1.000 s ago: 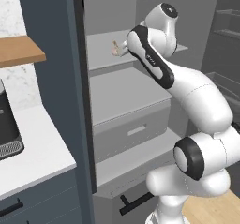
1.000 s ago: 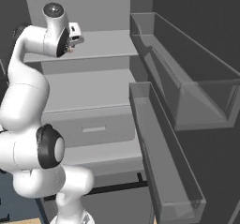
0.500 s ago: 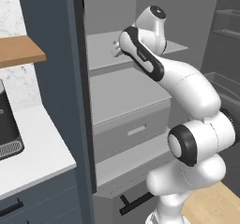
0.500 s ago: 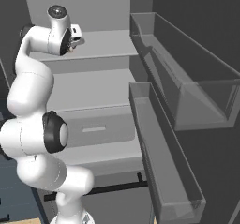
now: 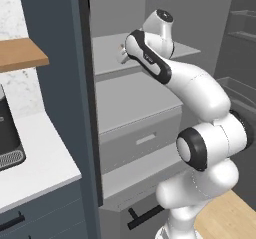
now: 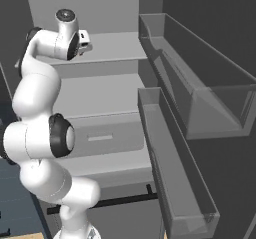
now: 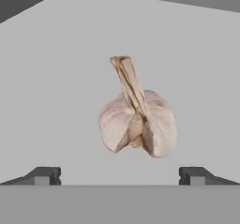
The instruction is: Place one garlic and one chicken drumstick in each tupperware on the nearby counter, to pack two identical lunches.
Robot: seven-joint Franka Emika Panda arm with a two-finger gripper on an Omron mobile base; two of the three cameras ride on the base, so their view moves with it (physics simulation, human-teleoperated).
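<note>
Garlic (image 7: 138, 124) on the grey upper fridge shelf (image 5: 107, 58), stem up, gripper (image 7: 119, 175) spread wide and holding nothing, fingertips (image 7: 46, 175) either side of the bulb, short of it, arm reaching onto that shelf, white counter (image 5: 35, 163) left of the fridge

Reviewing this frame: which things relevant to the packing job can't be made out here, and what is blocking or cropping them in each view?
- garlic: whether it rests on the grey shelf; the hand view gives no clear contact line.
- gripper: fingertips are visible near the bottom edge of the hand view; in the left base view the arm's forearm hides them.
- counter: cut off by the left edge of the left base view; the dark appliance is cropped too.
</note>
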